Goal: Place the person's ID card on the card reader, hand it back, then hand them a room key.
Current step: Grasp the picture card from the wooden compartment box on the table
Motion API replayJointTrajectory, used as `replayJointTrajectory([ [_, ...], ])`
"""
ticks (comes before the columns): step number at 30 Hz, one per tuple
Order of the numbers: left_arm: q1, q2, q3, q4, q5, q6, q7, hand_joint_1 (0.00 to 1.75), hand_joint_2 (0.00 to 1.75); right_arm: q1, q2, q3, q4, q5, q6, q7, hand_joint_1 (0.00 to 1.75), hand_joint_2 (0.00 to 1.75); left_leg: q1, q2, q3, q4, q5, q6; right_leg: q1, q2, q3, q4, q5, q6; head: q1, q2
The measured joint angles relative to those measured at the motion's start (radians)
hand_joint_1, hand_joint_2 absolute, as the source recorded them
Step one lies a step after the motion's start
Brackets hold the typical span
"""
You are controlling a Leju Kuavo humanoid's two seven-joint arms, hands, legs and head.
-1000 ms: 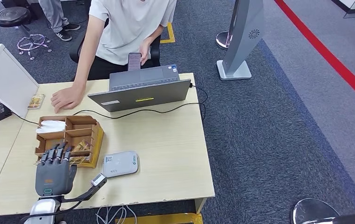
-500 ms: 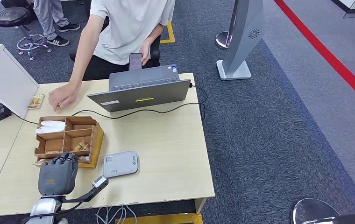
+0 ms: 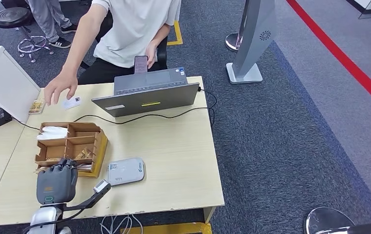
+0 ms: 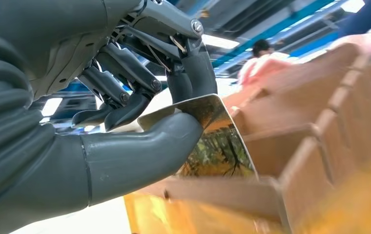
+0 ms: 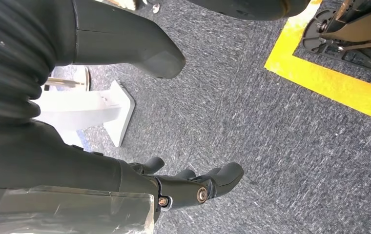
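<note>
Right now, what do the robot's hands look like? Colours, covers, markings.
Left hand: dark grey back with a small orange mark and a green one, darker jointed fingers with metal pins, thick smooth grey thumb, grey ribbed wrist cover, silver forearm. Right hand: same grey ribbed cover, dark fingers, screws at the joints.

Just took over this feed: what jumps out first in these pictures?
The left hand at the near left of the table pinches a picture-printed card over the cardboard organizer. Across the table, a person's hand hovers over a small white card beside the open laptop. A white card reader lies beside the organizer.
</note>
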Motion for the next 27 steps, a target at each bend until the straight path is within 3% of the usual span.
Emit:
replayJointTrajectory([
  [4, 0.003, 0.029, -0.091, -0.085, 0.000, -0.037, 0.114, 1.75, 1.75, 0.000, 0.000, -0.010, 0.000, -0.018, -0.007, -0.003, 0.00, 1.75, 0.000, 0.000, 0.000, 0.000, 0.000, 0.000, 0.000, -0.001, 0.000, 0.000, 0.000, 0.000, 0.000, 0.000],
  [7, -0.007, 0.061, -0.226, -0.201, -0.001, -0.206, 0.192, 1.75, 1.75, 0.000, 0.000, -0.029, 0.000, -0.045, -0.018, -0.006, 0.00, 1.75, 0.000, -0.001, 0.000, 0.000, 0.000, 0.000, 0.000, -0.001, 0.000, 0.000, 0.000, 0.000, 0.000, 0.000],
  [10, -0.017, 0.088, -0.364, -0.325, -0.001, -0.355, 0.220, 1.75, 1.75, 0.001, 0.001, -0.052, 0.000, -0.067, -0.025, -0.011, 0.00, 1.75, -0.001, 0.000, 0.000, 0.000, 0.000, 0.000, 0.000, -0.001, 0.000, 0.000, 0.000, 0.000, 0.000, 0.000],
  [14, -0.028, 0.113, -0.469, -0.426, -0.001, -0.391, 0.226, 1.75, 1.75, 0.002, 0.004, -0.072, 0.000, -0.074, -0.031, -0.014, 0.00, 1.75, -0.001, 0.000, 0.000, 0.001, 0.000, 0.000, 0.000, 0.000, 0.000, 0.000, 0.000, 0.000, 0.000, 0.000],
  [18, -0.044, 0.152, -0.541, -0.505, -0.001, -0.422, 0.223, 1.75, 1.75, 0.002, 0.006, -0.093, 0.000, -0.089, -0.034, -0.018, 0.00, 1.75, 0.000, 0.000, 0.000, 0.001, 0.000, 0.000, 0.000, -0.001, 0.000, 0.000, 0.000, 0.000, 0.000, 0.000],
  [23, -0.083, 0.170, -0.573, -0.614, 0.002, -0.459, 0.122, 1.75, 1.75, 0.002, 0.011, -0.114, 0.000, -0.083, -0.033, -0.025, 0.00, 1.75, 0.001, -0.002, 0.000, 0.001, 0.001, -0.001, 0.001, -0.002, 0.000, 0.000, 0.000, 0.000, -0.001, 0.000],
  [27, -0.258, 0.125, -0.512, -0.567, 0.023, -0.489, 0.059, 1.75, 1.75, -0.002, 0.012, -0.112, 0.000, -0.028, -0.014, -0.028, 0.00, 1.75, 0.002, -0.008, -0.002, 0.001, 0.004, -0.001, 0.001, -0.008, 0.000, 0.000, 0.002, -0.001, 0.000, 0.000],
])
